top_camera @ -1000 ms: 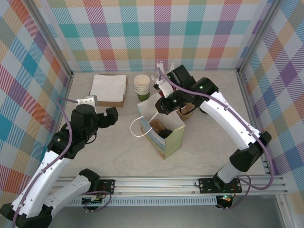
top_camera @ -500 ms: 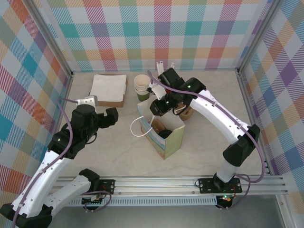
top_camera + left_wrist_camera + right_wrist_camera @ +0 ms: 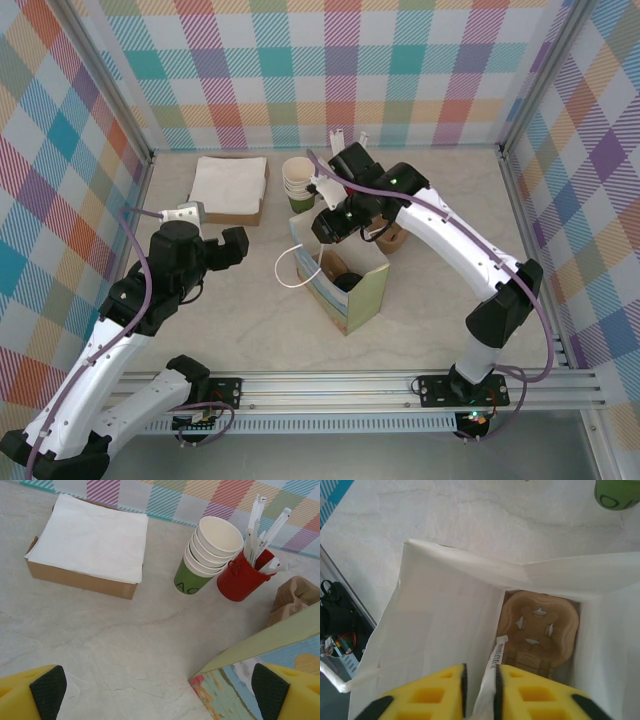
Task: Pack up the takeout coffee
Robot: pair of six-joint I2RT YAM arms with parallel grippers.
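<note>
Most of the packing looked done to us. The bag stood open near the middle of the tabletop. Low inside it, from above, we saw a dark round shape that we took for the lid of the coffee; if so, the cup was already in. The right gripper hung over the bag's mouth, its fingers slightly apart and opening around a white paper-wrapped stirrer pointing down into the bag. We judged that the extras were going in, with the stirrer not yet let go. A pulp carrier lay on the bag's floor with one pocket bare. The left gripper was spread wide and held nothing, left of the bag and apart from it. Whether the napkins at the back left corner were meant to go in too, we could not say.

Much was hidden. From the right wrist, the yellow fingers covered the near part of the bag's floor, so we could not tell whether the coffee sat in the carrier or beside it. From above, the right arm covered most of the red cup beside the stack of cups at the back edge. A brown crumpled thing behind the bag was cut off by the bag's rim, and we could not name it.
</note>
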